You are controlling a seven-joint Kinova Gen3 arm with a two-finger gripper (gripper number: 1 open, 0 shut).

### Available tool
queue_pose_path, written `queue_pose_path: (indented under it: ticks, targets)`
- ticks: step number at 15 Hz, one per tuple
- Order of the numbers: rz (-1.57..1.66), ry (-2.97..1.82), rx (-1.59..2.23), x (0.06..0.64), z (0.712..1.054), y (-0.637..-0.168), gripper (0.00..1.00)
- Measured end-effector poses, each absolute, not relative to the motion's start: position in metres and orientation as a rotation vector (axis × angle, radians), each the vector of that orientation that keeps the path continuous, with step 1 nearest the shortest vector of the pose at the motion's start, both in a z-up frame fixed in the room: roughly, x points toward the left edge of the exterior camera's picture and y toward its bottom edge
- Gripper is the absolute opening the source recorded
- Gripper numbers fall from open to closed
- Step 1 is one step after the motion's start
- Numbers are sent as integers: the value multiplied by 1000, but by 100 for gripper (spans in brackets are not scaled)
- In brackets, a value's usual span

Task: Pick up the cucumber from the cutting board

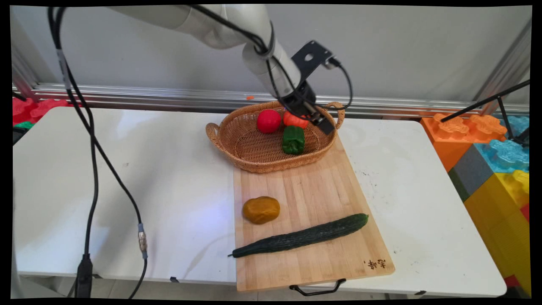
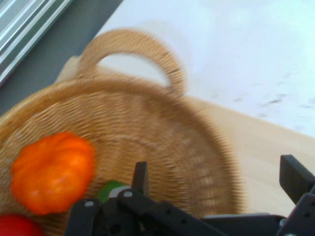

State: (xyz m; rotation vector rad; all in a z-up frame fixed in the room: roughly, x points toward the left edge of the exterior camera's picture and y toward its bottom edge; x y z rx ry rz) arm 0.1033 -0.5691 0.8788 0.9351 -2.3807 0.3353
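We see the two fingers (image 2: 295, 179) of the black two-finger gripper (image 1: 318, 120) standing wide apart, with nothing between them: in the hand view one finger rises near the bottom centre and the other at the far right edge, and only basket weave and board show in the gap. In the main view the gripper hangs over the far right part of the oval woven wicker basket (image 1: 237, 146), near its right handle, and its tip is just above the rim on that side.

Nearest to the gripper is the ribbed orange pepper-shaped vegetable (image 1: 294, 120), which lies inside the basket just beside the fingers (we cannot tell if a finger touches it). In front of it, toward the near wall of the basket, lies the dark green bell pepper (image 1: 293, 140), and the two seem to touch. To the left of the orange one is the round red fruit (image 1: 269, 121), a little apart from it. In the hand view we find the same three: the orange one large at the left, a small piece of green behind the linkage, and a bit of red in the bottom left corner.

The basket stands on the far end of the long pale wooden cutting board (image 1: 322, 186), and its left part goes over the board's edge above the white table (image 1: 127, 178). On the near half of the board lie a brownish-yellow rounded potato-like lump (image 1: 261, 209) at the left edge and a long dark green cucumber (image 1: 300, 236), placed diagonally, with its stem end just past the board's left edge. The board has a black handle (image 1: 317, 289) at its near end.
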Motion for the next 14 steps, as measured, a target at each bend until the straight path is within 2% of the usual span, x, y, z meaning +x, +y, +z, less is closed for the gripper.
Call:
queue_pose_path:
  ticks: [9,14]
  targets:
    - [65,-2466,817,63,932,-497,100]
    - [-107,-2531,801,65,932,-457,100]
